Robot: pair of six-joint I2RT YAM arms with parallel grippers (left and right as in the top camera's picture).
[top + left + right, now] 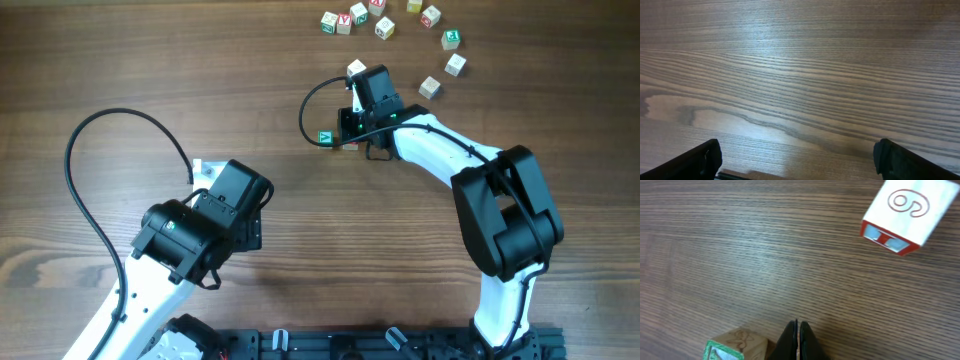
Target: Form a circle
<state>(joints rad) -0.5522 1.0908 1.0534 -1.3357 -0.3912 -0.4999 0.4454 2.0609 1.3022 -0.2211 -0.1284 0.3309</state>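
Note:
Several lettered wooden blocks (385, 28) lie loosely at the table's far right, in no clear ring. My right gripper (347, 135) is shut with nothing between its fingers, low over the table; its closed tips (798, 335) show in the right wrist view. A green-edged block (735, 347) (325, 138) sits just left of those tips. A red-edged block (905, 212) (356, 69) lies farther ahead to the right. My left gripper (205, 172) (797, 162) is open over bare wood at the near left, far from any block.
Two more blocks (455, 65) (430, 87) lie right of the right wrist. A black cable (85, 200) loops over the table at the left. The arm bases (350, 345) line the front edge.

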